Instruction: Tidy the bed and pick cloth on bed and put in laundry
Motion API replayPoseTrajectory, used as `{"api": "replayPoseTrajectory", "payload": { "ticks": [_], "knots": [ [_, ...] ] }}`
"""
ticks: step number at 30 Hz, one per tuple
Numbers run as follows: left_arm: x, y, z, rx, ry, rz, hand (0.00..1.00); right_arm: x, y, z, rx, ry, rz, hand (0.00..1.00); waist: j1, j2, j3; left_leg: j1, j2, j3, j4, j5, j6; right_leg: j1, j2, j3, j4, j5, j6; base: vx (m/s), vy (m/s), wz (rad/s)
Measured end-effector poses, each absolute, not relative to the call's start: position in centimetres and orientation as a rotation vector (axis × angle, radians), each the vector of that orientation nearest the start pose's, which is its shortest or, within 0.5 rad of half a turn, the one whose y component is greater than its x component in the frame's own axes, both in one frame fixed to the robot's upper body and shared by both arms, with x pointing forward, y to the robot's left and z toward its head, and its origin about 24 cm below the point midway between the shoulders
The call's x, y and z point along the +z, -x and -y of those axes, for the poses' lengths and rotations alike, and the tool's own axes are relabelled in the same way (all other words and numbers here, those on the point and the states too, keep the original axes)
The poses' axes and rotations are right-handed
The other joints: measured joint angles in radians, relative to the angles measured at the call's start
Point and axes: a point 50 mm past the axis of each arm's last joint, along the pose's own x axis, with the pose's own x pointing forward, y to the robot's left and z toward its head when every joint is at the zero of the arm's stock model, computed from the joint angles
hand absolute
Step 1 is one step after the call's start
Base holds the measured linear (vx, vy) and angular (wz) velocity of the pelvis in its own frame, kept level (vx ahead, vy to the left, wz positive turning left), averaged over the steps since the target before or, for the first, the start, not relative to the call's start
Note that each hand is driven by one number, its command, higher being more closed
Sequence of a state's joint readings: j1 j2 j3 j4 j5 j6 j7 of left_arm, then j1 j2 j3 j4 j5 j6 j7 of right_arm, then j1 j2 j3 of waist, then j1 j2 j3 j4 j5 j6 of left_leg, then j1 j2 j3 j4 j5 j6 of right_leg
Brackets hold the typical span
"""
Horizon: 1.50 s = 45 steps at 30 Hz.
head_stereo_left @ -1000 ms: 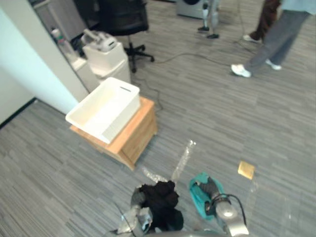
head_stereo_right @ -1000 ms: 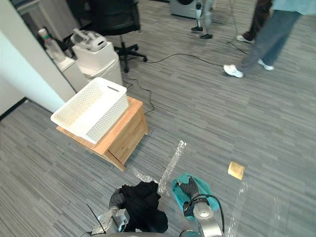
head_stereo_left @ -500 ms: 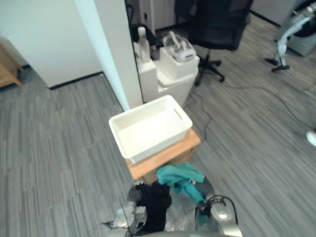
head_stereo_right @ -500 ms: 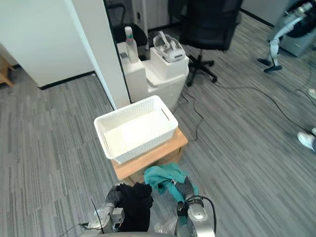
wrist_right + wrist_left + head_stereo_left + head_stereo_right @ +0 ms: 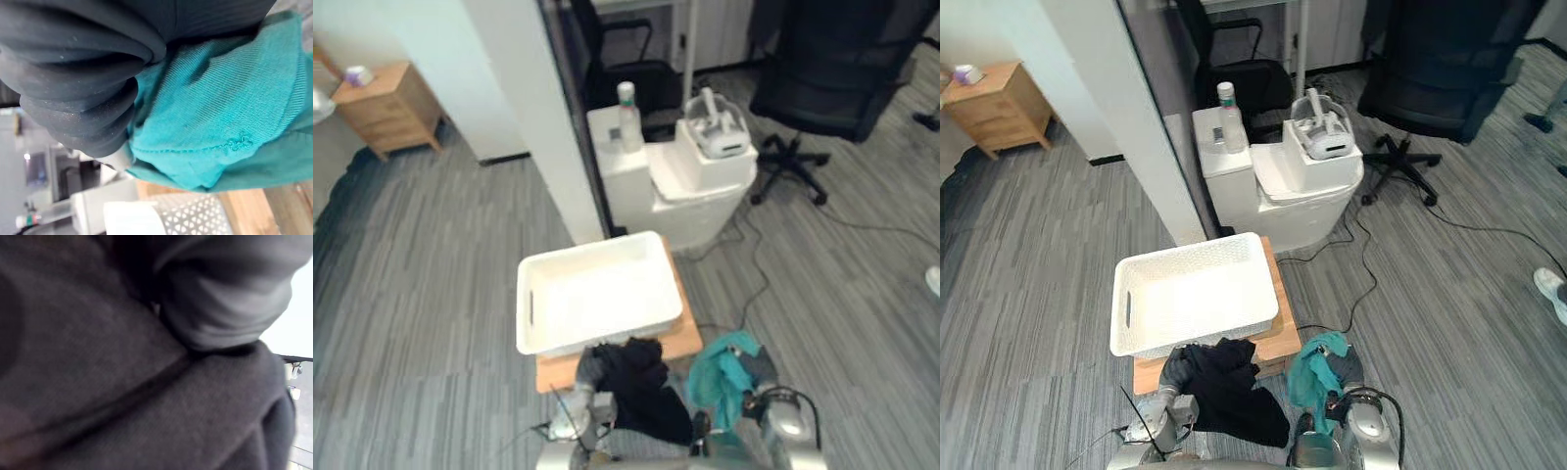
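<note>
Left robot hand [image 5: 1175,372] carries black cloth [image 5: 1229,387]; basket [image 5: 1197,331], chair [image 5: 1440,59] ahead.

the black cloth [image 5: 1231,390] hides most of the left hand [image 5: 1173,372], the teal cloth [image 5: 1308,380] hides only the fingers of the right hand [image 5: 1349,365], the white basket [image 5: 1197,336] covers much of the wooden box [image 5: 1283,339], and the black chair [image 5: 1442,61] is cut off at the top

Seemingly open room above white basket [image 5: 1197,336]
</note>
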<state>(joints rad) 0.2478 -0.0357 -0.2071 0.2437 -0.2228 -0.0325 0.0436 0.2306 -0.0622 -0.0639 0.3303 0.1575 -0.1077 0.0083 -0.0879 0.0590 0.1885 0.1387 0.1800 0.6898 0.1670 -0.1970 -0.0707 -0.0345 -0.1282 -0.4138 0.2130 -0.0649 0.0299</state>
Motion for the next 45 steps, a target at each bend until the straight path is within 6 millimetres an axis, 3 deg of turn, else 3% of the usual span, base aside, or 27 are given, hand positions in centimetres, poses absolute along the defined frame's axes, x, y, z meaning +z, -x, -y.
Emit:
{"api": "replayPoseTrajectory", "payload": {
  "ticks": [1, 3, 4, 5, 6, 7, 9, 11, 13, 17, 20, 24, 27, 31, 38, 42, 45],
  "knots": [
    [-6.0, -17.6, -10.6, -0.064, 0.234, -0.462, 1.0, -6.8, -17.0, 19.5, -0.183, -0.105, -0.433, 1.0, -0.012, -0.013, 0.002, -0.001, -0.013, -0.032, -0.013, 0.008, 0.003, -0.048, -0.045, 0.001, 0.141, -0.033, -0.001, -0.02, 0.121, 0.83],
    [-6.5, -16.9, -11.0, -0.101, 0.172, -0.486, 1.0, -7.1, -16.6, 19.0, -0.201, -0.146, -0.443, 1.0, -0.017, -0.025, -0.014, 0.006, -0.014, -0.063, -0.02, 0.014, 0.007, -0.142, -0.073, 0.102, 0.321, -0.046, 0.006, 0.03, 0.055, 0.58],
    [-6.7, -16.6, -11.4, -0.098, 0.155, -0.497, 1.0, -7.2, -16.5, 18.6, -0.192, -0.156, -0.447, 1.0, -0.015, -0.027, -0.017, 0.005, -0.015, -0.067, -0.019, 0.015, 0.007, -0.148, -0.079, 0.121, 0.322, -0.061, 0.008, 0.07, -0.046, 0.3],
    [-7.3, -16.2, -11.9, -0.093, 0.13, -0.525, 1.0, -7.2, -16.5, 18.0, -0.173, -0.185, -0.447, 1.0, -0.012, -0.049, -0.031, -0.002, -0.018, -0.078, -0.013, 0.015, 0.007, -0.142, -0.097, 0.146, 0.265, -0.077, 0.005, 0.04, -0.09, 0.25],
    [-7.7, -15.9, -12.4, -0.089, 0.113, -0.546, 1.0, -7.1, -16.7, 17.4, -0.157, -0.199, -0.441, 1.0, -0.009, -0.072, -0.047, -0.016, -0.025, -0.088, -0.002, 0.017, 0.003, -0.124, -0.11, 0.181, 0.162, -0.023, 0.003, 0.07, -0.138, 0.36],
    [-7.9, -15.7, -12.5, -0.087, 0.108, -0.558, 1.0, -7.1, -16.9, 17.1, -0.154, -0.205, -0.438, 1.0, -0.014, -0.086, -0.055, -0.023, -0.021, -0.097, 0.003, 0.021, -0.005, -0.099, -0.099, 0.205, 0.122, -0.024, 0.039, 0.08, -0.147, 0.24],
    [-8.1, -15.1, -12.2, -0.082, 0.131, -0.573, 1.0, -6.7, -17.6, 16.9, -0.138, -0.202, -0.416, 1.0, -0.004, -0.065, -0.054, -0.014, 0.001, -0.077, -0.006, 0.033, -0.024, -0.045, -0.059, 0.208, 0.002, -0.003, 0.062, 0.08, -0.129, -0.22],
    [-8.3, -14.7, -11.7, -0.085, 0.157, -0.587, 1.0, -6.4, -17.9, 17.2, -0.134, -0.189, -0.402, 1.0, -0.008, -0.032, -0.055, 0.012, 0.018, -0.054, -0.017, 0.038, -0.033, -0.001, -0.028, 0.218, -0.067, 0.023, 0.062, 0.05, -0.06, -0.33],
    [-8.1, -14.8, -11.2, -0.104, 0.177, -0.578, 1.0, -5.5, -17.6, 17.9, -0.139, -0.165, -0.365, 1.0, -0.008, -0.021, -0.06, 0.026, 0.029, -0.052, -0.012, 0.037, -0.034, 0.052, -0.01, 0.216, -0.133, 0.042, 0.063, 0.03, -0.027, -0.06],
    [-7.1, -15.5, -11.0, -0.115, 0.188, -0.511, 1.0, -1.8, -19.2, 19.0, -0.132, -0.114, -0.195, 1.0, -0.009, -0.029, -0.061, 0.012, 0.038, -0.051, 0.024, 0.033, -0.037, 0.071, -0.005, 0.224, -0.185, 0.064, 0.073, -0.03, -0.004, -0.05],
    [-7.1, -15.5, -11.3, -0.108, 0.195, -0.509, 1.0, 2.2, -21.9, 19.0, -0.072, -0.053, -0.001, 1.0, -0.005, -0.04, -0.054, -0.012, 0.063, -0.069, 0.124, -0.002, -0.022, 0.09, 0.004, 0.235, -0.196, 0.075, 0.068, -0.07, 0.024, -0.06],
    [-7.0, -15.7, -11.5, -0.109, 0.197, -0.501, 1.0, 6.8, -24.3, 18.5, 0.009, 0.054, 0.196, 1.0, 0.0, -0.039, -0.055, -0.014, 0.037, -0.134, 0.063, -0.002, -0.022, 0.088, 0.005, 0.231, -0.221, 0.105, 0.073, -0.08, 0.028, 0.07],
    [-6.5, -16.0, -11.5, -0.107, 0.217, -0.477, 1.0, 9.3, -26.0, 18.1, 0.042, 0.111, 0.297, 1.0, 0.037, -0.044, -0.056, 0.0, 0.005, -0.129, 0.005, 0.01, -0.029, 0.086, -0.007, 0.242, -0.252, 0.142, 0.079, -0.13, 0.056, -0.07],
    [-6.4, -16.0, -11.3, -0.108, 0.243, -0.479, 1.0, 11.2, -27.3, 16.7, 0.113, 0.148, 0.368, 1.0, 0.047, -0.05, -0.059, -0.001, -0.022, -0.145, -0.019, 0.024, -0.019, 0.086, -0.029, 0.235, -0.253, 0.149, 0.088, -0.12, 0.038, 0.1],
    [-6.6, -15.6, -11.1, -0.102, 0.277, -0.492, 1.0, 14.3, -28.9, 13.3, 0.261, 0.177, 0.482, 1.0, 0.051, -0.099, -0.089, -0.025, -0.041, -0.194, -0.042, 0.052, -0.009, 0.083, -0.038, 0.194, -0.254, 0.167, 0.086, -0.05, -0.001, 0.19],
    [-6.6, -15.7, -11.0, -0.1, 0.284, -0.491, 1.0, 15.4, -30.0, 12.0, 0.313, 0.199, 0.508, 1.0, 0.06, -0.102, -0.091, -0.025, -0.061, -0.223, -0.093, 0.088, 0.007, 0.08, -0.055, 0.178, -0.254, 0.189, 0.094, -0.05, 0.033, 0.28],
    [-6.6, -15.7, -11.1, -0.092, 0.293, -0.491, 1.0, 16.7, -31.0, 10.8, 0.343, 0.219, 0.537, 1.0, 0.084, -0.103, -0.092, -0.028, -0.08, -0.232, -0.126, 0.11, 0.019, 0.079, -0.066, 0.168, -0.272, 0.217, 0.099, -0.09, 0.035, 0.12]
  ]
}}
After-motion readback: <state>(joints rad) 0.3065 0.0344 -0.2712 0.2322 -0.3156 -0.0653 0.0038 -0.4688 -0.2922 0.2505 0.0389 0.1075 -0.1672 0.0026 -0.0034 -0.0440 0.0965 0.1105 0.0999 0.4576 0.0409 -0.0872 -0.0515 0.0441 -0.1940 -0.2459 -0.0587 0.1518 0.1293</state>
